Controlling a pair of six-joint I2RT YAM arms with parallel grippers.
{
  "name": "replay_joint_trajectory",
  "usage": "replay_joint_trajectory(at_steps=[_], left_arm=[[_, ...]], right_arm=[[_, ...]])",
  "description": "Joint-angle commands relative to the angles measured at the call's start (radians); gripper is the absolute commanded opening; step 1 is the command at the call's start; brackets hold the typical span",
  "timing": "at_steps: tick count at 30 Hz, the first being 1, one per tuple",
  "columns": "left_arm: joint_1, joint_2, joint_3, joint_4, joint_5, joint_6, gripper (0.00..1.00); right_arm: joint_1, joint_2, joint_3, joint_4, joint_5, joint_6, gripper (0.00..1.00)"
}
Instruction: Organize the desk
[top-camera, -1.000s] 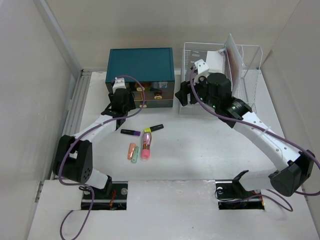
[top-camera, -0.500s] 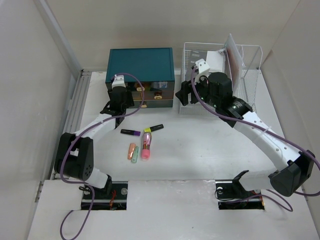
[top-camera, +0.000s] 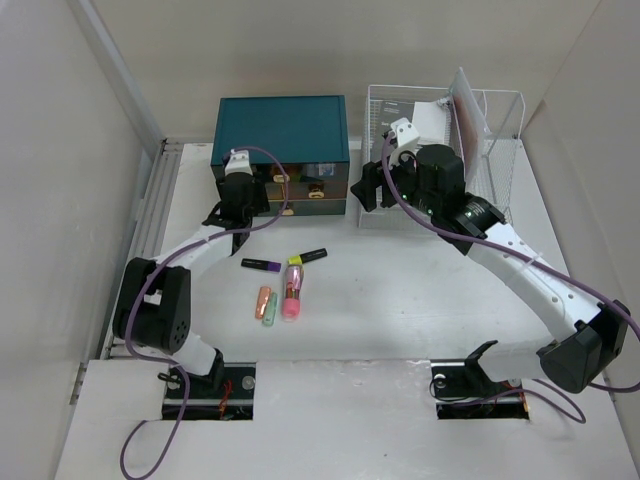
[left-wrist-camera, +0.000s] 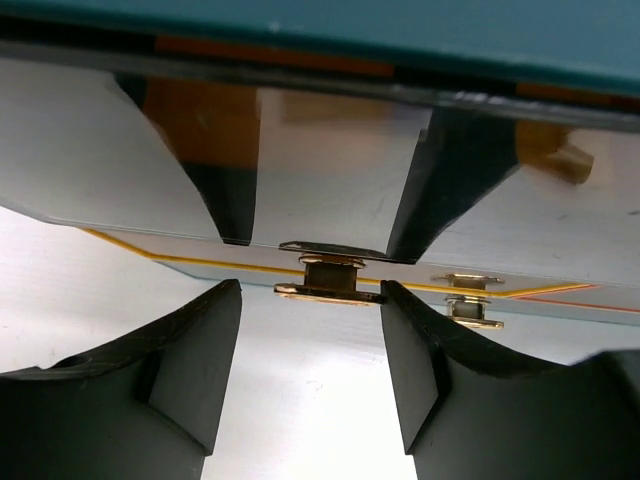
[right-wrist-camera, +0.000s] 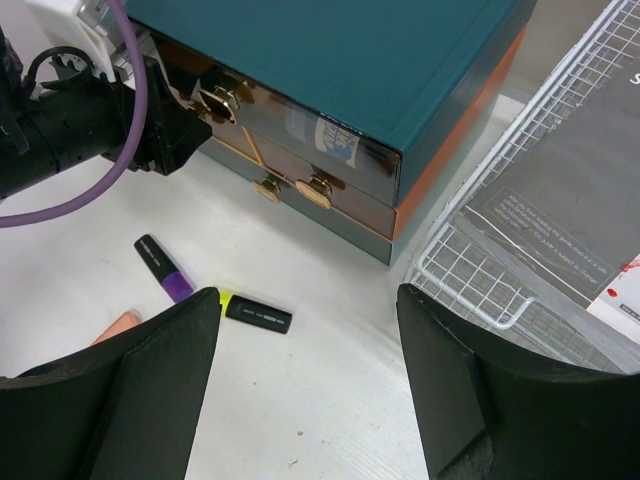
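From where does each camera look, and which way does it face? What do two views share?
Top external: above and behind the arms, facing down on the desk; both arms show, with left gripper and right gripper.
Left wrist: on the left arm, facing a gold handle of the teal drawer box; its open fingers show.
Right wrist: on the right arm, facing down at the box, markers, wire rack; its open fingers show.
Shared: top and right wrist both show the markers.

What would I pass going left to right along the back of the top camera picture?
grey side rail → teal drawer box → white wire rack
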Motion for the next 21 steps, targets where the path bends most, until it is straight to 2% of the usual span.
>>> replay_joint_trajectory(at_steps=[1,7,11,12,16,17,21], left_arm=[[0.008,0.000,0.034,0.051,0.013,-0.005,0.55],[0.008,0.019,0.044,0.060,0.000,-0.005,0.53],[0.008,0.028,0.053,0.069,-0.009,-0.005,0.36],[0.008,0.038,0.053,0.069,-0.009,-0.005,0.27],[0.008,0.039,0.062,0.069,-0.018,-0.014,0.11],[0.008,0.039,0.062,0.060,-0.018,-0.014,0.04],[0.008,0.017,0.051,0.037,-0.009,-0.014,0.00]], right_arm=[[-0.005,-0.013,-0.001,0.055,-0.011,0.005,0.76],[-0.005,-0.013,-0.001,0.055,-0.011,0.014,0.76],[-0.005,-0.013,-0.001,0.055,-0.011,0.014,0.76],[-0.005,-0.013,-0.001,0.055,-0.011,0.014,0.76],[-0.005,-0.013,-0.010,0.055,-0.011,0.014,0.76],[-0.005,-0.013,-0.010,0.055,-0.011,0.014,0.76],[-0.005,0.008,-0.028,0.064,-0.063,-0.010,0.76]])
